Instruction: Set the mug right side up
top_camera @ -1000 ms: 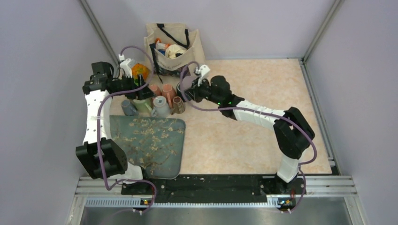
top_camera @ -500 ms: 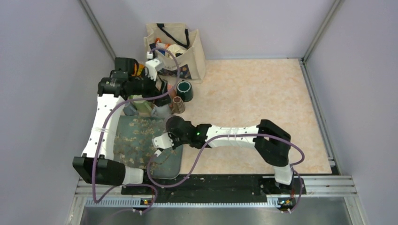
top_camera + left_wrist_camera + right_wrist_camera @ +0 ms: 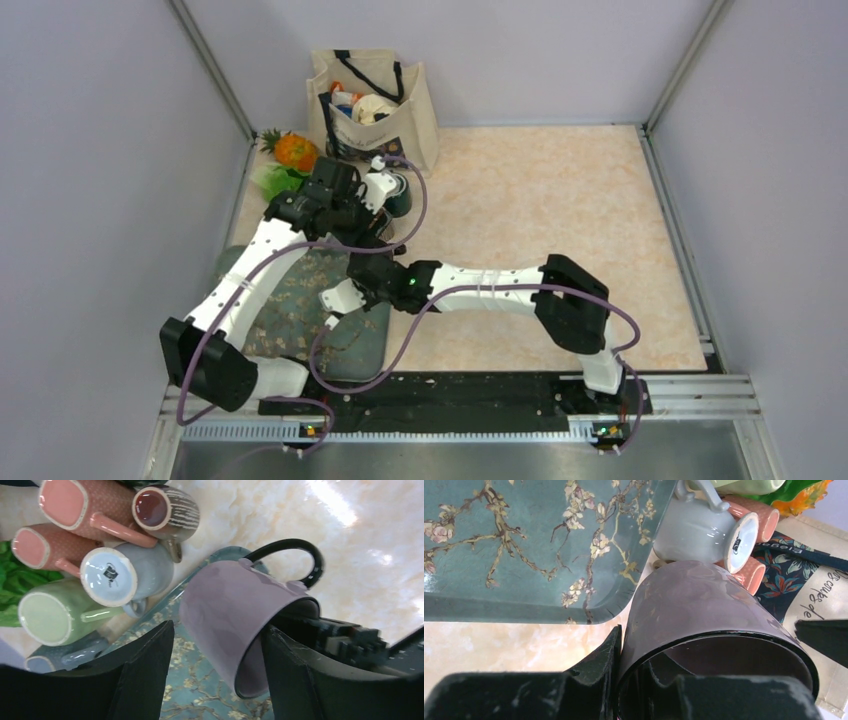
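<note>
Now that the left arm point(image 3: 250, 290) has swung in over the right arm point(image 3: 490, 285), overhead: both meet at the tray's point(image 3: 280, 335) far right corner. Left wrist: left gripper point(image 3: 215, 640) spread astride tilted mug point(image 3: 225, 615). Right wrist: right gripper point(image 3: 631, 655) pinching its rim; handover probable.

On the beige tote bag point(image 3: 824, 615), at 3 o'clock in the right wrist view, slanted cursive words are showing; only "de" is reading clearly. Its dark floral label point(image 3: 794, 555) is showing "Elega", cut off. The grey mug point(image 3: 696, 532) is carrying an unreadable base stamp.
</note>
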Tool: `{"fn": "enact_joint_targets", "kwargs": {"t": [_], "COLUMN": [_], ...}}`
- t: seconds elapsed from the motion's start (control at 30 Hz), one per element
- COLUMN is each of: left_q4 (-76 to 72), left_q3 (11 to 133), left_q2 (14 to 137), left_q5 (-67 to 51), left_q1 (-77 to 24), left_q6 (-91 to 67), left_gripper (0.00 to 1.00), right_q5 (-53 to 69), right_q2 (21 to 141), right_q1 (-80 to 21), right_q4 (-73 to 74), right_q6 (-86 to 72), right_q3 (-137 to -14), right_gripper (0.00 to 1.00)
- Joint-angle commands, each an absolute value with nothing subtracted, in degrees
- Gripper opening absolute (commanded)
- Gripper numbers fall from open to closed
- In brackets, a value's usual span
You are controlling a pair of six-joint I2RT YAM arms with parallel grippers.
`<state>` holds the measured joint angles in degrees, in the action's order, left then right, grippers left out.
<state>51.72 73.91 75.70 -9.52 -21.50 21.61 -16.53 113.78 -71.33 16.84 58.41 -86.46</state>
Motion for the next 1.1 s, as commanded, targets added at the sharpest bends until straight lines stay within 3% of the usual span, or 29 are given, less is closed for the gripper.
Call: {"fn": "enact_joint_targets", "kwargs": {"t": [0.0, 0.13, 0.27, 0.3, 0.57, 0.67, 0.73, 0.87, 1.07], "left_q4": [43.97, 39.26, 36.56, 36.67, 37.67, 37.32, 36.88, 36.28, 36.47], "left_q3": [71.17, 68.42, 66.24, 65.89, 62.71, 61.57, 60.66, 59.71, 59.97], "left_q2": [75.55, 75.49, 74.78, 74.98, 77.43, 77.26, 77.10, 77.10, 77.70], "left_q5": [-0.78, 6.56, 6.85, 6.73, 6.54, 5.27, 5.42, 5.39, 5.17], "left_q1": [-22.51, -23.11, -23.20, -23.20, -23.12, -23.03, -22.86, -22.21, -20.31], "left_q6": [22.59, 22.27, 23.07, 23.10, 21.23, 20.75, 20.79, 21.13, 21.27], "left_gripper": [0.66, 0.46, 0.06, 0.00, 0.00, 0.00, 0.00, 0.00, 0.00], "right_q5": [-17.67, -16.32, -15.75, -15.98, -22.67, -26.03, -26.78, -27.38, -27.70], "right_q2": [113.01, 112.86, 113.48, 113.70, 116.74, 117.76, 117.55, 115.17, 111.07], "right_q1": [-72.29, -72.29, -72.31, -72.25, -72.33, -72.31, -72.54, -73.74, -75.49], "right_q4": [14.76, 15.01, 15.00, 15.00, 12.27, 13.04, 14.29, 12.87, 10.28], "right_q6": [58.09, 57.26, 56.53, 56.36, 55.59, 55.57, 55.02, 54.82, 55.10], "right_q3": [-90.97, -91.23, -91.57, -91.71, -91.39, -91.61, -91.78, -89.16, -85.12], "right_gripper": [0.00, 0.00, 0.00, 0.00, 0.02, 0.33, 0.43, 0.52, 0.55]}}
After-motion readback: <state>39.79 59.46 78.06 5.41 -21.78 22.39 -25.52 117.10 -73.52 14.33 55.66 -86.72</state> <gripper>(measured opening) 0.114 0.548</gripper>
